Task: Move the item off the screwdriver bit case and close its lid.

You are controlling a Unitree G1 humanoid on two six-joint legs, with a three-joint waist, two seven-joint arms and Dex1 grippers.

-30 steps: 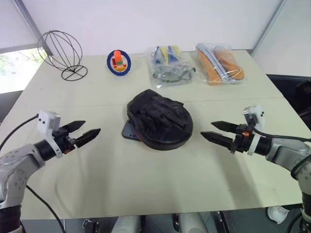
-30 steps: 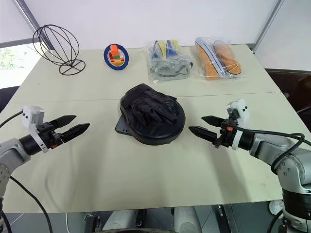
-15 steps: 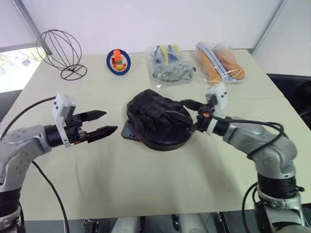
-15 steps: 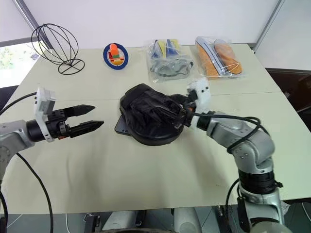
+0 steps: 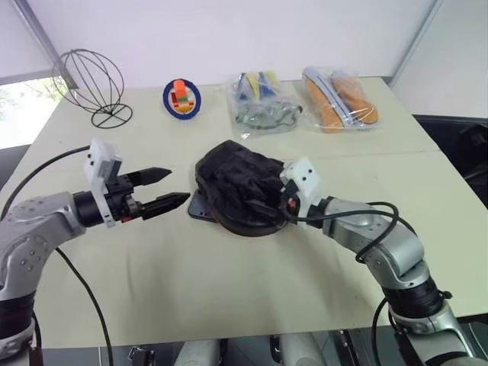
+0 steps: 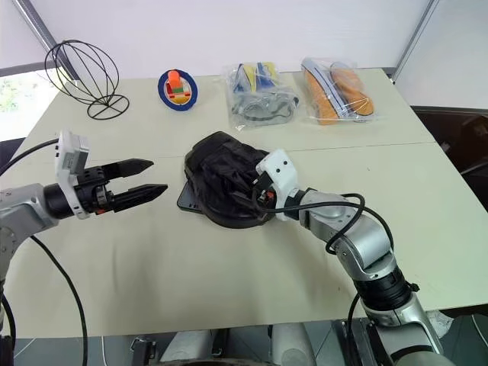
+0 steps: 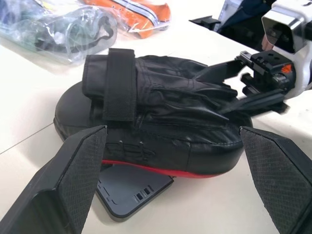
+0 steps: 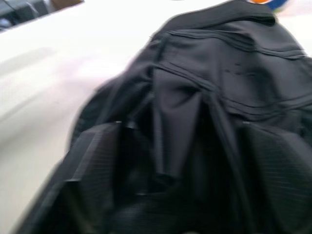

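Left eye view: pale table (image 5: 229, 290), white walls, window at left.

The focus mitt (image 7: 161, 112) at frame centre looks like black leather or leatherette with a soft sheen, stitched and creased into padded ridges; a matt woven strap (image 7: 119, 83) crosses its back, and a glossy red trim runs under its edge. Beneath it, the screwdriver bit case (image 7: 129, 192) is smooth, dark, matt plastic. The left gripper's fingers (image 7: 80, 165) carry black pads with a fine cross-hatched, rubbery texture. The worktop (image 5: 229, 290) is a smooth, matt, pale cream surface. In the upper part of the frame, clear plastic bags (image 5: 263, 103) are glossy and crinkled, and the wire sphere (image 5: 88, 76) at upper left is thin dark metal.
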